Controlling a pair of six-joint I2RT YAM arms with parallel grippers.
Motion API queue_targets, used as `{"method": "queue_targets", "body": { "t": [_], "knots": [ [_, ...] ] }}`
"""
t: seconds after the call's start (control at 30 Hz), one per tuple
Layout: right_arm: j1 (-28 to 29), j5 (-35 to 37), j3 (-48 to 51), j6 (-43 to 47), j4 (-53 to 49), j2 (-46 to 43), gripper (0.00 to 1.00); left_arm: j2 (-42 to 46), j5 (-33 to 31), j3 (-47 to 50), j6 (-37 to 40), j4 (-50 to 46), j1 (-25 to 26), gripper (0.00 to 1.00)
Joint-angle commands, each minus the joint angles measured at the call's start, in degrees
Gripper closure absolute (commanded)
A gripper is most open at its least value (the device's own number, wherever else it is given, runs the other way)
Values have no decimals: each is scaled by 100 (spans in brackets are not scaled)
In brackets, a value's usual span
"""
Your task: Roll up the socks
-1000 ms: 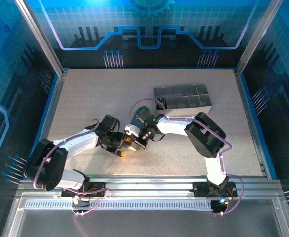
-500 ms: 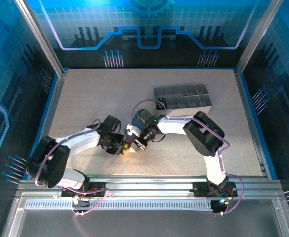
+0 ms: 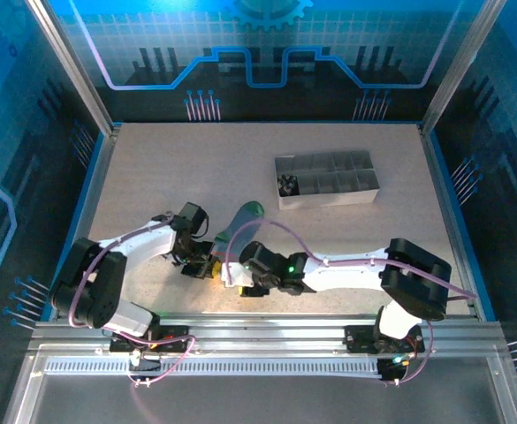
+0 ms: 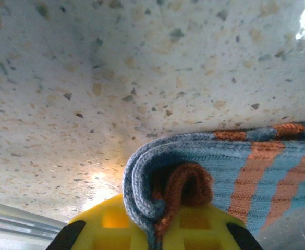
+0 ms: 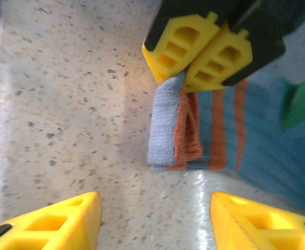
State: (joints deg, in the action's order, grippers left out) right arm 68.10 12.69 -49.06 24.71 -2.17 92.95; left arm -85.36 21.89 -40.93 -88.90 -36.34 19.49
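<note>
A speckled table (image 3: 152, 177) is enclosed by blue-lit panels, with both arm bases bolted along its near edge.

Nearest the bases, the right claw (image 5: 152, 200) is seen low over the table. Its yellow fingers (image 5: 53, 219) are spread well apart and nothing is held between them. It is pointed at the folded end of the striped sock (image 5: 194, 140), which is seen just beyond it.

Just past that, the left claw (image 5: 181, 82) is clamped on the striped sock. Its two yellow fingers are pressed together over the sock's cuff end. In the left wrist view the orange-red part (image 4: 186, 185) is seen tucked inside a fold of blue-grey knit, so that a short roll is formed at that end. The roll is laid on the table.

From the roll the rest of the striped sock is stretched flat, away from the bases and slightly rightward, and is ended by the green toe (image 3: 253, 209).

Farther back and to the right, well apart from the claws, a grey divided tray (image 3: 355, 193) is set. A black sock (image 3: 286, 185) is bunched in its left end compartment.
</note>
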Motion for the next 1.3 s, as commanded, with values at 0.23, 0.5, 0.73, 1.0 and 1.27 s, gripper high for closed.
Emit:
{"method": "queue_targets", "body": {
  "t": [0.23, 0.5, 0.73, 1.0, 1.27],
  "knots": [
    [478, 1554, -782, 1142, 790, 1234, 45, -657, -23, -273, 458, -639, -206, 100],
    [51, 1074, -1522, 109, -215, 2016, 95, -728, 62, -466, 718, -611, -353, 98],
    [-534, -1609, -1833, -929, -1355, 1964, 100, 287, -104, -453, 765, -680, -726, 25],
    [-1366, -3803, -2400, -1915, -1962, 2636, 100, 1313, -202, -1, 1107, -502, -1061, 20],
    [-1985, -4873, -2912, -2495, -2482, 3256, 100, 1963, 164, 700, 1525, 652, -894, 42]
  ]
}}
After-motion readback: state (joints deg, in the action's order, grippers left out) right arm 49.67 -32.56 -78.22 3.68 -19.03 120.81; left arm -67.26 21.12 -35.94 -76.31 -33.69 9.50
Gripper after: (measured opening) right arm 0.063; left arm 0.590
